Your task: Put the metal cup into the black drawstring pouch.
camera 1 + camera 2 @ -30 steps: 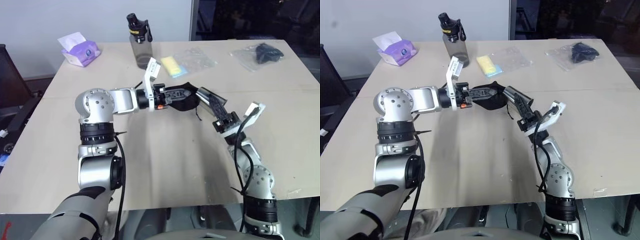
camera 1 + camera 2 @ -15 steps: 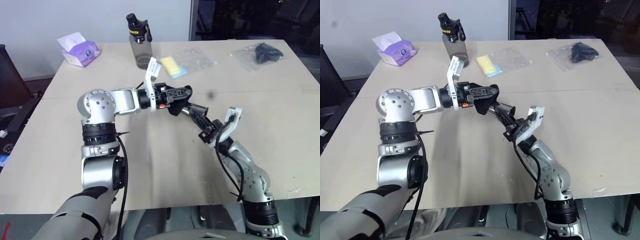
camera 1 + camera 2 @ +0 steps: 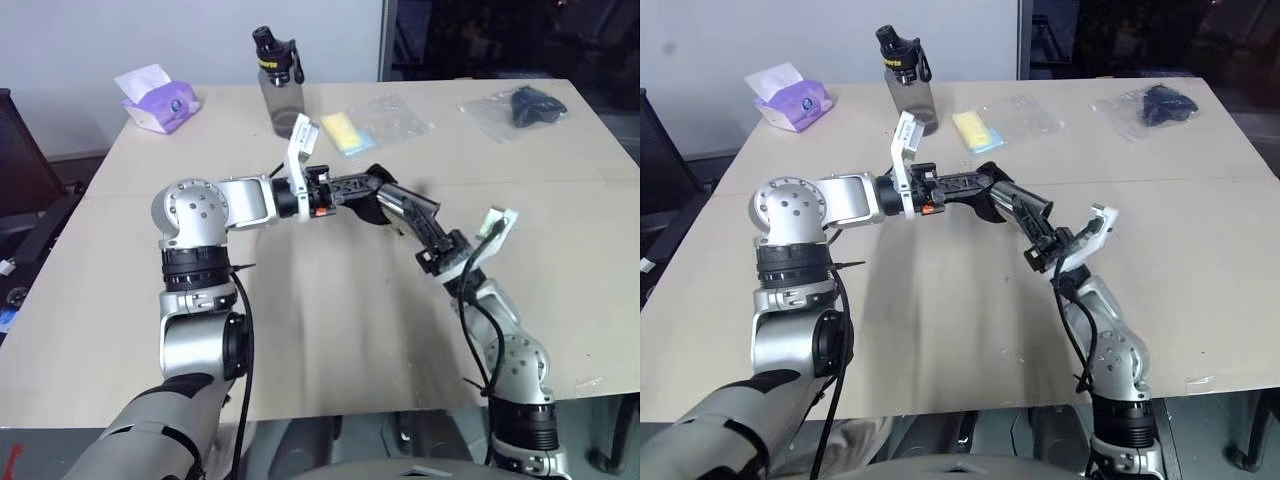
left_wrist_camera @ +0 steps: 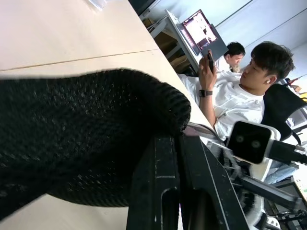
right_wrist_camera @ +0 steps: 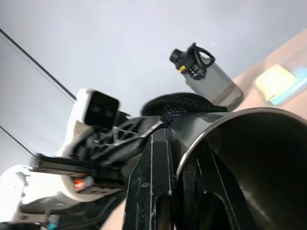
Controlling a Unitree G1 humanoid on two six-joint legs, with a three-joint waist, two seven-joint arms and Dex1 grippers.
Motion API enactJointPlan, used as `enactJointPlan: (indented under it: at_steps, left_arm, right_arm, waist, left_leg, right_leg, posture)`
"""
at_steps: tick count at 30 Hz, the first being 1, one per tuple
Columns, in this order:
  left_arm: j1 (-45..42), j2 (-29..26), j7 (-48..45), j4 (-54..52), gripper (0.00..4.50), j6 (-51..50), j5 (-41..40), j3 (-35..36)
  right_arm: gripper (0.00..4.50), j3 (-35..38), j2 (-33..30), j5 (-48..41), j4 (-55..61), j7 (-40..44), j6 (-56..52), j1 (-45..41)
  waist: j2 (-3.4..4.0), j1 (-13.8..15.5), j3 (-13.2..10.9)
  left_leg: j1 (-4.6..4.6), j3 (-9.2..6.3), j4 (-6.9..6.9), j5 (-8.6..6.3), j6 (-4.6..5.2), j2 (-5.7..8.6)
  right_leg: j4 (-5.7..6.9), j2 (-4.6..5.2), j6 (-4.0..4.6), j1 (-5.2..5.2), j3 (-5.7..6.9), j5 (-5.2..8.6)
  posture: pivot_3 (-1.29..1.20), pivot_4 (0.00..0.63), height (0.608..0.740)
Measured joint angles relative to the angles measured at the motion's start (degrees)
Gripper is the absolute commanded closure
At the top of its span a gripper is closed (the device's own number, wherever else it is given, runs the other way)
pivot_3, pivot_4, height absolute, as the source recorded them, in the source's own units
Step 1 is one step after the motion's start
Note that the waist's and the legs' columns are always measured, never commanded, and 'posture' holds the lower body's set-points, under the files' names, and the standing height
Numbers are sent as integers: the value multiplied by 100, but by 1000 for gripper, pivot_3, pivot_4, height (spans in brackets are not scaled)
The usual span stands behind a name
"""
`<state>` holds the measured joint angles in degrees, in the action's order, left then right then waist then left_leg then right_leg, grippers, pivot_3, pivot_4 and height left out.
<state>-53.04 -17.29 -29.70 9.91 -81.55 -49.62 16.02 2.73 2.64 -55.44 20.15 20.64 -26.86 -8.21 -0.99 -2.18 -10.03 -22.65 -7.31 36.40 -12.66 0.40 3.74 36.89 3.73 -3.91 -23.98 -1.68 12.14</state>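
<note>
Beige tabletop (image 3: 330, 330) spreads under both arms, with a grey bottle (image 3: 277, 85) and a purple tissue pack (image 3: 160, 102) standing well beyond the grippers. Above it, the left gripper (image 3: 368, 186) is clenched on the edge of the black drawstring pouch (image 3: 378, 204), holding it in the air. Just beside it, the right gripper (image 3: 420, 215) pinches the rim of the metal cup (image 3: 403, 203), one finger inside the cup and one outside, and the cup's far end sits against the pouch fabric at the left gripper's tips.
</note>
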Motion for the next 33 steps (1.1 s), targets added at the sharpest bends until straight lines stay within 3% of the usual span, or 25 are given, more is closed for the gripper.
enactJointPlan:
  at_steps: [7,15,27,33]
  left_arm:
    - [7,46,7,60,4468,56,-1,-18]
    - [12,111,98,63,4468,41,-14,119]
    - [122,218,118,43,4468,36,-65,141]
    - [162,303,128,21,4468,26,-92,133]
  right_arm:
    - [4500,-27,-109,-242,72,16,-192,86]
    - [4500,-457,-381,540,-158,37,-178,61]
    - [4500,-319,53,872,-389,-335,-80,-370]
    - [4500,306,274,-391,-809,-1148,-321,-851]
  waist:
    - [0,2,0]
    - [0,2,0]
    - [0,1,0]
    - [0,5,0]
  left_leg:
    - [0,2,0,-1,3,1]
    - [0,4,0,0,1,1]
    - [0,2,0,1,-1,0]
    - [0,0,1,0,1,1]
  right_leg:
    - [0,0,0,0,0,0]
    - [0,0,0,0,0,0]
    - [0,0,0,0,0,0]
    - [0,3,2,1,-1,-1]
  posture:
    - [0,150,740]
    - [0,150,740]
    - [0,150,740]
    - [0,150,740]
